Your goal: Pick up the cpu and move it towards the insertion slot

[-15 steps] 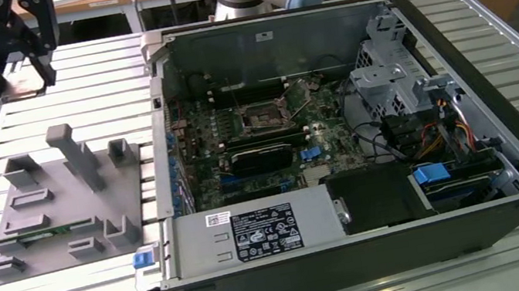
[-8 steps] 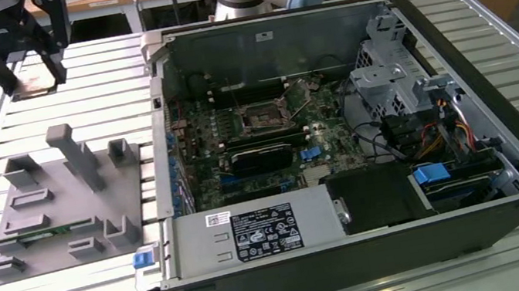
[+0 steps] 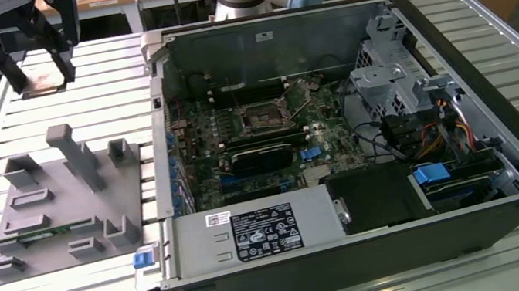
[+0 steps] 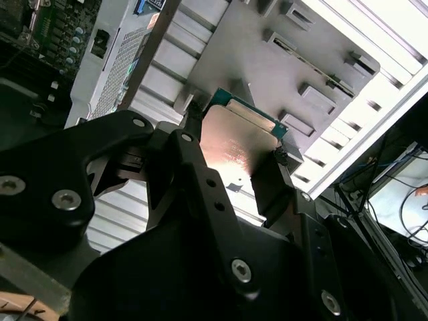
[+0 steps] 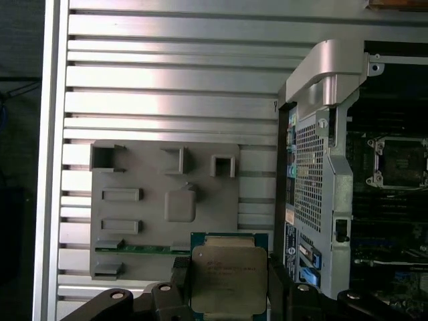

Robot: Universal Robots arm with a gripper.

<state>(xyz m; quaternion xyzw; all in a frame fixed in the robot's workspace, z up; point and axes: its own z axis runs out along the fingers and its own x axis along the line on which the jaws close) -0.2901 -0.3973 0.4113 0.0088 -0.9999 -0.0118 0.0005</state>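
Gripper aloft, clamped tight.

The open computer case lay on the slatted table, towards the exterior view's right. The plastic fixture lay just beside it on the exterior view's left. The insertion slot sat on the board inside the case, near its middle. The gripper hung above the table behind the fixture, well apart from the slot, with the cpu clamped between its fingers. In the first wrist view the cpu covered part of one edge of the fixture.
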